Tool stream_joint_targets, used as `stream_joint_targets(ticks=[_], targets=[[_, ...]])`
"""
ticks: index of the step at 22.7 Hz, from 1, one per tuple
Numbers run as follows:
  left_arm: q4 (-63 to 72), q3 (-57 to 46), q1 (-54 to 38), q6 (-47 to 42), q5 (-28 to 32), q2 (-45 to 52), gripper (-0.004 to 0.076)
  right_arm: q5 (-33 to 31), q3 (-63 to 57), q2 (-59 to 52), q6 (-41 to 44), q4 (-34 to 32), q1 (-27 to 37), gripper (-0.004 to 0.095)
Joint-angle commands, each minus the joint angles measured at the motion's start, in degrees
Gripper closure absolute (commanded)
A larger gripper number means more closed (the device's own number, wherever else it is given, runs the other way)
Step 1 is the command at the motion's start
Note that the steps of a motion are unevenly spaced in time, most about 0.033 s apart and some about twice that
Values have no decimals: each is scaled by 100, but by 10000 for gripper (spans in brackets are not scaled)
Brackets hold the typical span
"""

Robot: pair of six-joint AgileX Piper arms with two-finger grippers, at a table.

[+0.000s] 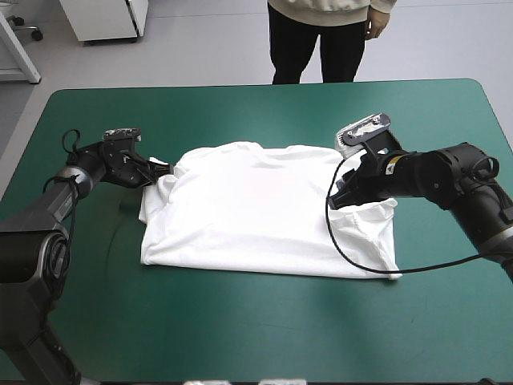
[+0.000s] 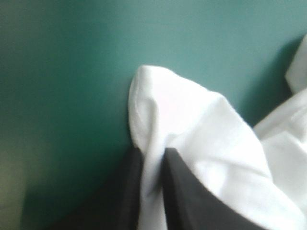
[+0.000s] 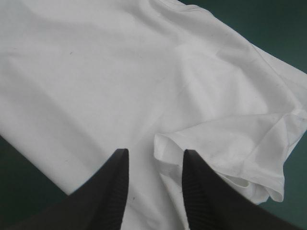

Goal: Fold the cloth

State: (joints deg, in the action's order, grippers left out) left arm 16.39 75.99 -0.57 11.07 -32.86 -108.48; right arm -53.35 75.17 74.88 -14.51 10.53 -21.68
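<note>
The teal-green counter (image 1: 240,321) holds the white T-shirt (image 1: 256,208), spread flat in the middle. The left claw (image 1: 160,171) pinches the T-shirt's left edge. The right claw (image 1: 341,196) stands open over its right side.

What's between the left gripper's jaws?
A pinched fold of the white short-sleeved T-shirt; the left wrist view shows the jaws all but shut on it.

hidden: left gripper (image 2: 152,158) tips — seemingly under t-shirt (image 2: 201,129) fold | cut off: t-shirt, right wrist view
</note>
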Motion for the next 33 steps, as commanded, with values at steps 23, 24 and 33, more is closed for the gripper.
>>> stream_joint_targets(ticks=[23, 24, 33], targets=[[-921, 960, 2142, 502, -2090, 1125, 733, -101, 163, -194, -9, 4, -11, 561], [-910, 960, 2266, 502, -2113, 1032, 733, -101, 163, -194, -9, 4, -11, 561], [-1317, 983, 2436, 461, -2011, 297, 470, -139, 163, -194, -20, 34, -11, 549]])
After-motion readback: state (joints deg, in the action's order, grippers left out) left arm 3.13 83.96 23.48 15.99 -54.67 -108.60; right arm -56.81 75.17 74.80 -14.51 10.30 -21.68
